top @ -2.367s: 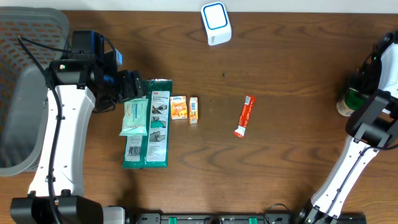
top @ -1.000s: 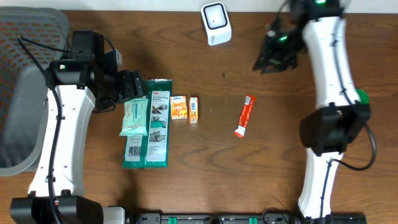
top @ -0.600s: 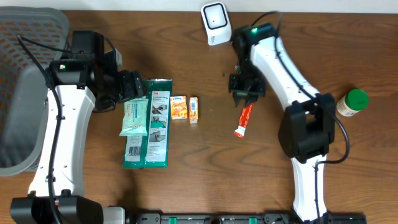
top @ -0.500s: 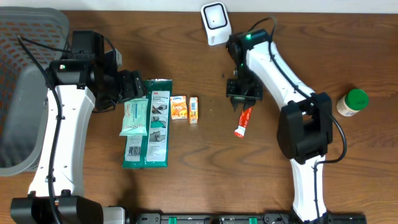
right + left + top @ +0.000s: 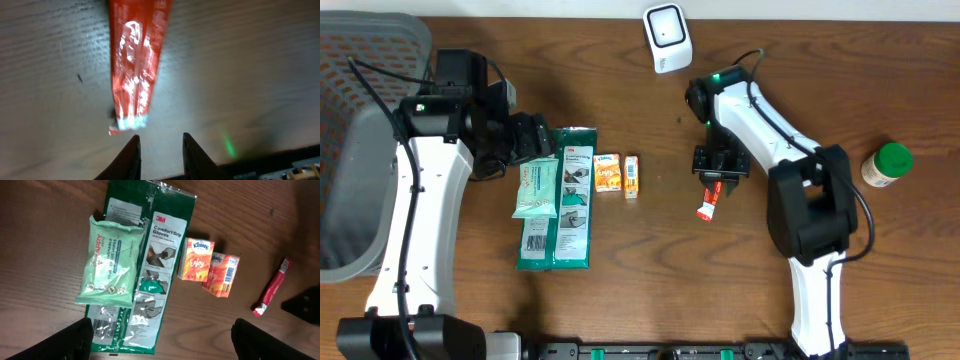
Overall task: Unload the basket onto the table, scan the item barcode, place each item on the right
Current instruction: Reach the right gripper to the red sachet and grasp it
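Two arms, one red sachet: the pick-up before the scan

At the far left we see a grey basket [image 5: 360, 60]; next to it the left gripper [image 5: 532, 138] hovers by the top of a pale wipes pack [image 5: 535, 188] and a green gloves pack [image 5: 572, 215], its jaws spread wide and holding nothing; two small orange tissue packs [image 5: 608, 172] lie just beside these; the white scanner [image 5: 666, 37] stands at the back edge of the worktop [image 5: 800, 60]; the red sachet [image 5: 710, 200] lies flat right of centre, in front of the scanner and well apart from it; the right gripper [image 5: 160, 137] sits over the sachet, jaws only narrowly parted, and in the wrist view nothing lies between them; a green-lidded bottle [image 5: 885, 165] stands far right. We judge the step to be the grasp, not yet made; next, we reckon, the jaws must straddle the thin sachet, close on it, lift it, and turn its barcode to the scanner's window.
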Controlling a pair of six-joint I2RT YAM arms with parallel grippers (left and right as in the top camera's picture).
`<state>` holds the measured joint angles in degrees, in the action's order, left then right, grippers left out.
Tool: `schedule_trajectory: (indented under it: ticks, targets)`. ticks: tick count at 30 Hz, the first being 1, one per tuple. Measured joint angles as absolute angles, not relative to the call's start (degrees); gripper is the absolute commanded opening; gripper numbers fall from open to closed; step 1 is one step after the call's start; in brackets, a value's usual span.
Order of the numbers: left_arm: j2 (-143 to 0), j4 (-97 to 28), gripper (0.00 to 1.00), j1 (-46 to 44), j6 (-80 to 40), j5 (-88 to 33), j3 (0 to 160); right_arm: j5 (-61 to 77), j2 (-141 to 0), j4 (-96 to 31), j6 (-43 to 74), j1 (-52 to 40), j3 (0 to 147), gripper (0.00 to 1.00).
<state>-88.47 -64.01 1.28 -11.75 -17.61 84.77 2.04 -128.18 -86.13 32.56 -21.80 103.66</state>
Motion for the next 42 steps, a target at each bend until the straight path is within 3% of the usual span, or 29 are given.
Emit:
schedule_trajectory:
  ticks: [7,8,10,12,15,20,28,42]
  targets:
    - [-88.47,-64.05,0.89,1.28,-11.75,-17.63,84.77,-1.23,-107.2,-81.45,32.23,-20.1,99.48,0.36]
    - [-88.47,-63.96,0.89,1.28,-11.75,-17.58,84.77,-1.54,-102.94,-78.41,32.49,-20.08,96.84,0.52]
    - [-88.47,-64.05,0.89,1.28,-11.75,-17.56,84.77,-1.56,-96.57,-73.41,33.39,-20.1,90.26,0.63]
    - [-88.47,-63.96,0.89,1.28,-11.75,-17.56,84.77,-0.45,-93.45,-66.57,34.44,-20.1,83.09,0.68]
    - [-88.47,-64.01,0.89,1.28,-11.75,-17.56,84.77,3.29,-92.64,-57.56,35.53,-20.1,72.99,0.67]
    - [-88.47,-64.01,0.89,1.28,-11.75,-17.58,84.77,8.67,-94.59,-45.1,40.82,-20.16,60.95,0.57]
    - [-88.47,-64.01,0.89,1.28,-11.75,-17.61,84.77,7.92,-99.02,-38.85,50.74,-23.03,57.56,0.38]
    - [-88.47,-64.03,0.89,1.28,-11.75,-17.61,84.77,4.14,-101.43,-35.31,54.65,-23.24,57.47,0.38]
